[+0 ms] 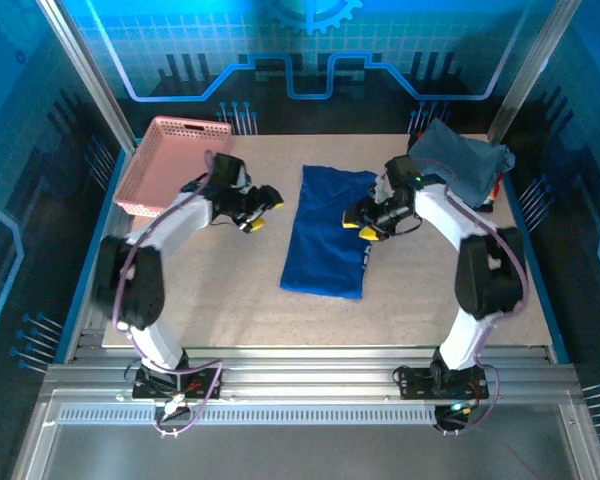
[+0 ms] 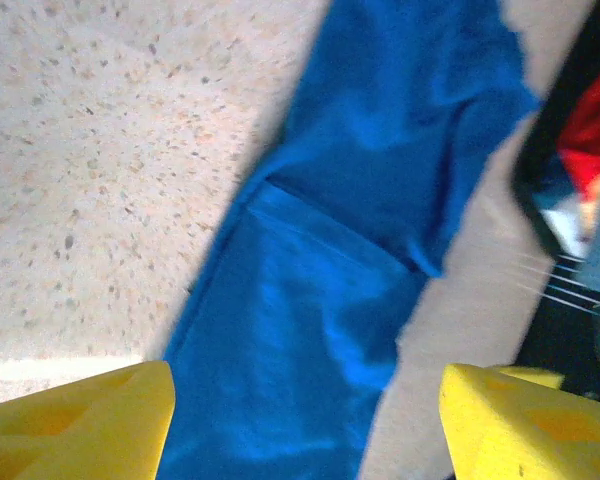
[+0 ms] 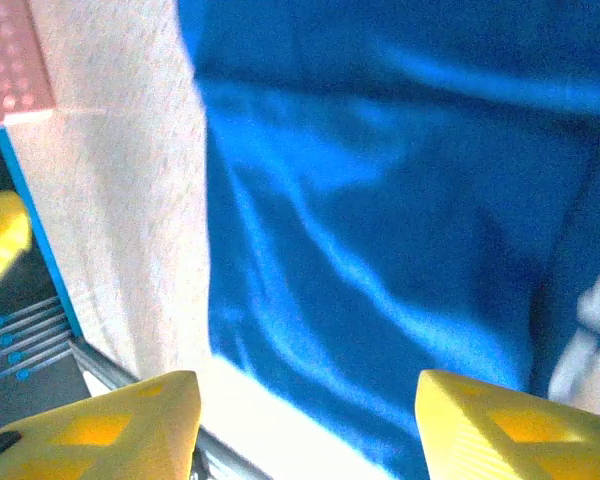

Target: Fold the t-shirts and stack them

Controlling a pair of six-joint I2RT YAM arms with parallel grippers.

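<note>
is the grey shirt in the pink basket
No, the grey shirt lies bunched at the far right corner of the table, while the pink basket sits at the far left.

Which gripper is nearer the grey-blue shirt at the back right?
Right. The right gripper is at the right edge of the blue shirt, in front and left of the grey-blue shirt; the left gripper is beyond the blue shirt, off its left side.

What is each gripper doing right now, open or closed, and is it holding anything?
Left gripper: open, holding nothing.
Right gripper: open, holding nothing, above the blue t-shirt.
</note>
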